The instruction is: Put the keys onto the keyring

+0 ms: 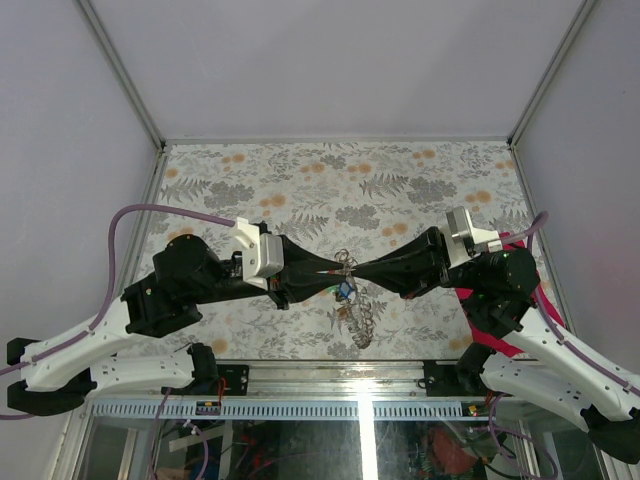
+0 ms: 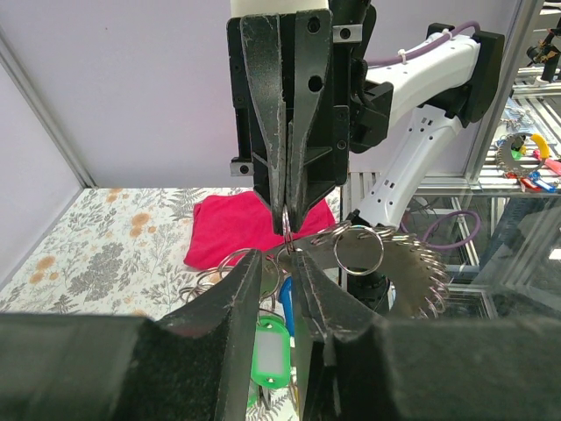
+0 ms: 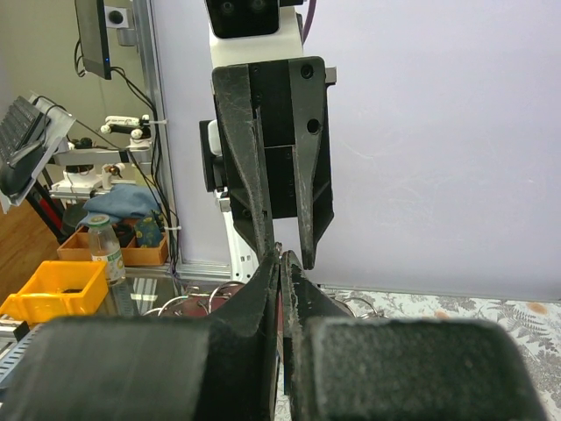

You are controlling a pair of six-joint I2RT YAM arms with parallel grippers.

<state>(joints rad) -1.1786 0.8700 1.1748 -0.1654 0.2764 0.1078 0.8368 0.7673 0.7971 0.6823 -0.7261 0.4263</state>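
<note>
My two grippers meet tip to tip over the middle of the table [image 1: 400, 180]. My right gripper [image 1: 352, 271] is shut on the thin silvery keyring [image 2: 287, 223] and holds it up. It also shows from the front in the left wrist view [image 2: 287, 224]. My left gripper [image 2: 282, 256] has its jaws a little apart around the rings just below that pinch. Keys hang under the tips: a green-headed one [image 2: 269, 349] and a blue one [image 2: 286, 303], the blue one [image 1: 343, 291] also in the top view. The link chain [image 1: 358, 322] hangs down in the air.
A crimson cloth [image 1: 482, 333] lies at the right front under my right arm, also in the left wrist view [image 2: 235, 230]. More loose silvery rings [image 2: 358, 249] bunch beside the held one. The table's front rail [image 1: 330, 372] shows below the chain in the top view.
</note>
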